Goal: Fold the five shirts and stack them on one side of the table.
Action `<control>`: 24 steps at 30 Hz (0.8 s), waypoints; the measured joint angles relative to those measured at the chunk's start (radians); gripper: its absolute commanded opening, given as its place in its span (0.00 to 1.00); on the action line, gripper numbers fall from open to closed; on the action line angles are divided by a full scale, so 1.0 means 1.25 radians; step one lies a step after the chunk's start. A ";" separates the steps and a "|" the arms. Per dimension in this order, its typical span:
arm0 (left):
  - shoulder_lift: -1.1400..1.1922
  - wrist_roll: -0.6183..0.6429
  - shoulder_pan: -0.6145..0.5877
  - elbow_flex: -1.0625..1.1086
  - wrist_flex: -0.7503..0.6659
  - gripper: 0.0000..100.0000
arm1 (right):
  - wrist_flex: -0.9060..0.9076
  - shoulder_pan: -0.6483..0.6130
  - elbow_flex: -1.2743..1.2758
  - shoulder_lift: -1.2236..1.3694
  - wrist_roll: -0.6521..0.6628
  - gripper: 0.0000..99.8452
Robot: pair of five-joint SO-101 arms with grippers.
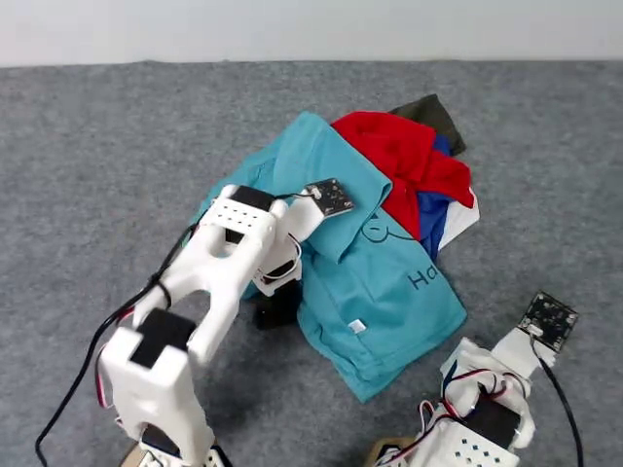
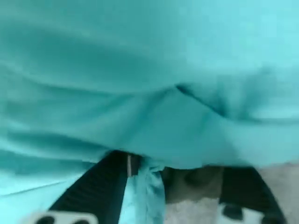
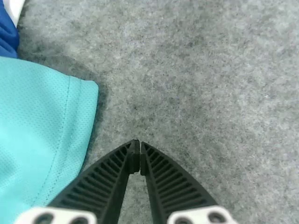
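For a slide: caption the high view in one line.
The left arm over the teal shirt in a heap of unfolded shirts on the grey table; right arm beside the heap.

The teal shirt (image 1: pixel 380 282) was plain turquoise, with dark lettering across its front and a small white label. Close up, its cloth showed a fine pinhole mesh. The other garments were a bright red shirt (image 1: pixel 404 156), a royal blue shirt (image 1: pixel 433 222), a white shirt (image 1: pixel 467 219) and a dark shirt (image 1: pixel 433 115), olive verging on black. The bench (image 1: pixel 97 146) was a mottled grey felt. The left arm (image 1: pixel 209 282) and the right arm (image 1: pixel 487 418) were white with black parts and had red, white and black wires. The left gripper (image 2: pixel 180 165) and the right gripper (image 3: pixel 137 161) had black, ribbed jaws.
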 measured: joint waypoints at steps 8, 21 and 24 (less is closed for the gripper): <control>0.031 0.025 0.015 -0.023 -0.004 0.01 | 0.000 0.000 0.000 0.000 0.000 0.01; -0.166 0.025 -0.077 -0.069 0.093 0.01 | 0.000 0.000 0.000 0.000 0.000 0.01; -0.298 0.023 -0.134 -0.097 0.119 0.01 | 0.000 0.000 0.000 0.000 0.000 0.01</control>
